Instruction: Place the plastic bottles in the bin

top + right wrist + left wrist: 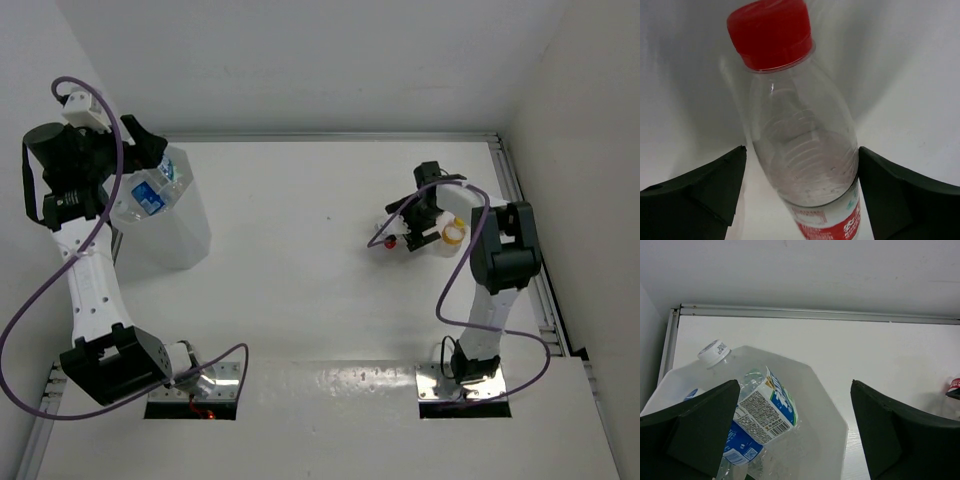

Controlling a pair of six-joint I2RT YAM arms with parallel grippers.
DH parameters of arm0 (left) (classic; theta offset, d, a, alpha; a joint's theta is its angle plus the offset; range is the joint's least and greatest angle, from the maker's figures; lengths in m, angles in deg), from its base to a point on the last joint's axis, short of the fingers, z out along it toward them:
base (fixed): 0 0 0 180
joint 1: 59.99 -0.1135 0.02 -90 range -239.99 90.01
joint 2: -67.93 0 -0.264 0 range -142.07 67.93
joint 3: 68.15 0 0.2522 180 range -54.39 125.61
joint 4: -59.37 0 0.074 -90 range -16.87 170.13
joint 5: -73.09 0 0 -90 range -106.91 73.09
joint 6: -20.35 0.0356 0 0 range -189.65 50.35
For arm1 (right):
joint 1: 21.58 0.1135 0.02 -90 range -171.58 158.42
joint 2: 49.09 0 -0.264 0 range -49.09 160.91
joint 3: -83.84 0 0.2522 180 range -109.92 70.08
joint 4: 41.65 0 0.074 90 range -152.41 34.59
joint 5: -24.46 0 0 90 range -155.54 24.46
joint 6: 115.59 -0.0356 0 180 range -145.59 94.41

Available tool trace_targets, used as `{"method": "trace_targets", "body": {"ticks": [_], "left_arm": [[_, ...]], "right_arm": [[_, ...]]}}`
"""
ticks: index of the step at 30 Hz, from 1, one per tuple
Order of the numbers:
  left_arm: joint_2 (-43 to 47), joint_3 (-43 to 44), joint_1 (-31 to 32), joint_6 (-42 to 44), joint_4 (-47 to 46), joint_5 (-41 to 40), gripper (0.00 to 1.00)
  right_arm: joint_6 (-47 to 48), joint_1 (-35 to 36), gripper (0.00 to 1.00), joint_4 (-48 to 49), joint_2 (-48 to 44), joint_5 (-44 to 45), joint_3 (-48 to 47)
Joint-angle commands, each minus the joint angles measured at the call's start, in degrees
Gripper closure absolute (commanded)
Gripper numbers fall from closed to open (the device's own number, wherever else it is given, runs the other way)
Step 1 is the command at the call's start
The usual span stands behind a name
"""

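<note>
Left fingers point(700, 425) gape above a barcoded blue-labelled bottle point(765, 410); right fingers point(705, 185), open, flank a red-labelled bottle point(800, 150).

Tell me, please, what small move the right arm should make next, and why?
Probably close the right arm's jaws on the red-capped bottle. The wrist view shows them open with the bottle's clear body between them and a gap showing on one side, so nothing is gripped yet. The bottle must be held before it can be carried to the bin.
</note>
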Motion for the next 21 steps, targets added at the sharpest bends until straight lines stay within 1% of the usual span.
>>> {"method": "trace_targets", "body": {"ticks": [1,2,3,4,5,6,7,8,9,10,11,12,13,14,15,16,18,19,20,21], "left_arm": [[2.5,-0.4,-0.7,0.0,-1.1,3.8,0.0],[2.5,-0.4,-0.7,0.0,-1.1,4.4,0.0],[2.5,-0.4,-1.2,0.0,-1.1,5.0,0.0],[2.5,-0.4,-1.2,0.0,-1.1,6.0,0.0],[2.5,-0.4,-1.2,0.0,-1.1,8.1,0.0],[3.2,-0.4,-1.8,0.0,-1.1,9.1,0.0],[4.0,-1.5,-1.8,-0.7,-2.4,12.4,0.0],[4.7,-2.2,-2.3,-1.4,-3.7,14.6,0.0],[6.8,-3.3,-3.0,-2.2,-5.4,17.0,0.02],[8.1,-4.4,-3.0,-4.6,-9.8,19.2,0.02],[9.4,-7.2,-3.0,-5.9,-12.3,23.9,0.02],[10.8,-8.7,-3.0,-7.4,-14.8,26.2,0.02],[13.7,-10.2,-3.0,-9.3,-17.4,28.4,0.02],[14.9,-11.6,-3.0,-13.0,-22.3,31.9,0.03],[16.1,-13.9,-1.4,-14.4,-24.0,32.9,0.03],[18.2,-14.7,-0.3,-15.1,-24.8,32.9,0.03],[20.0,-15.8,3.3,-15.1,-25.4,33.7,0.03],[20.7,-16.6,4.5,-15.1,-25.9,33.7,0.03],[22.0,-16.6,6.8,-16.4,-27.7,33.0,0.04],[22.0,-17.2,7.9,-17.5,-28.9,33.0,0.04]], "right_arm": [[8.8,-0.2,0.15,1.1,2.4,-0.6,-3.0],[9.5,-0.1,0.2,1.0,3.1,-0.9,-3.4],[9.8,0.3,0.27,1.1,3.4,-1.0,-3.5],[10.0,0.4,0.35,0.6,3.2,-2.9,-3.6],[9.3,0.7,0.49,0.3,2.8,-3.8,-3.6],[8.4,1.0,0.55,0.1,2.4,-6.0,-4.3],[3.6,2.5,0.7,-1.0,0.3,-8.7,-4.9],[1.6,3.0,0.77,-3.1,-0.6,-10.3,-5.7],[-0.9,3.7,0.83,-4.5,-1.3,-14.4,-9.2],[-7.6,5.7,0.87,-4.4,-4.8,-18.7,-10.4],[-16.5,6.3,0.88,-2.1,-5.9,-23.3,-12.8],[-20.9,7.0,0.88,-1.1,-8.2,-25.4,-15.6],[-31.7,9.3,0.89,0.2,-9.1,-27.5,-16.8],[-43.6,10.1,0.89,1.7,-11.7,-32.6,-19.8],[-55.5,11.1,0.9,7.7,-12.3,-34.2,-22.1],[-61.1,12.7,0.9,10.0,-13.1,-37.5,-24.1],[-84.0,14.6,0.92,21.5,-14.3,-38.4,-25.5],[-89.1,16.1,0.92,24.5,-14.6,-39.0,-25.5],[-100.1,18.9,0.93,31.6,-14.9,-39.2,-26.0],[-103.5,18.9,0.93,32.9,-14.7,-39.0,-26.0]]}}
